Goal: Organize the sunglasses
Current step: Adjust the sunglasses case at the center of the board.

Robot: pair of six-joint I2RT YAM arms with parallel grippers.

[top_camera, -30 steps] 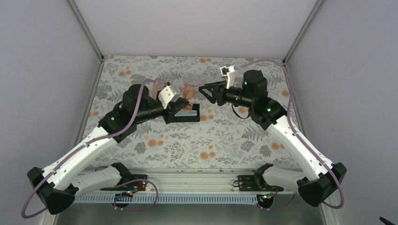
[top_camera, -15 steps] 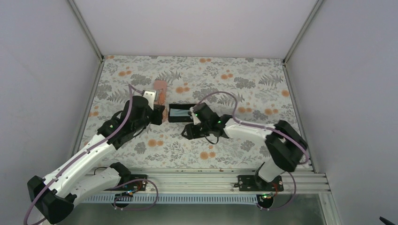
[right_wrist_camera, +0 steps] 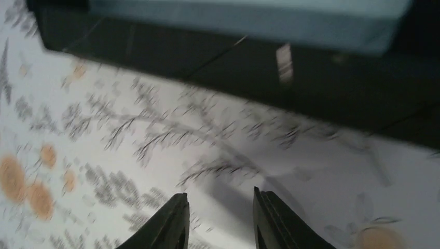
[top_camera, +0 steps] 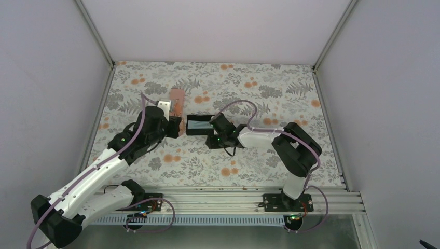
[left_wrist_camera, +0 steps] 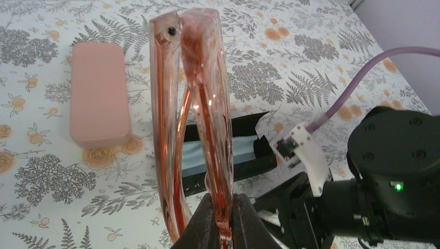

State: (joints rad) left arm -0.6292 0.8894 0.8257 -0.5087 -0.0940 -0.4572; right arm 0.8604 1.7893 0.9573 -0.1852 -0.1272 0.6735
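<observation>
My left gripper (left_wrist_camera: 224, 220) is shut on the pale orange-pink sunglasses (left_wrist_camera: 205, 93). They are folded and stand upright above the table, left of the open black case (top_camera: 200, 124). A light-blue cloth (left_wrist_camera: 207, 155) lies inside that case. My right gripper (right_wrist_camera: 220, 218) hangs low over the tablecloth just in front of the black case (right_wrist_camera: 233, 62). Its jaws stand apart with nothing between them. In the top view the right gripper (top_camera: 211, 139) sits at the case's near right corner.
A closed pink case (left_wrist_camera: 98, 101) lies on the floral tablecloth beyond the left gripper (top_camera: 174, 128), also in the top view as the pink case (top_camera: 177, 98). The right arm's wrist (left_wrist_camera: 394, 192) is close to the right of the held sunglasses.
The right arm swung from the back right down to the table beside the black case, and its jaws narrowed. The left gripper drew back left from over the case, still holding the sunglasses.
</observation>
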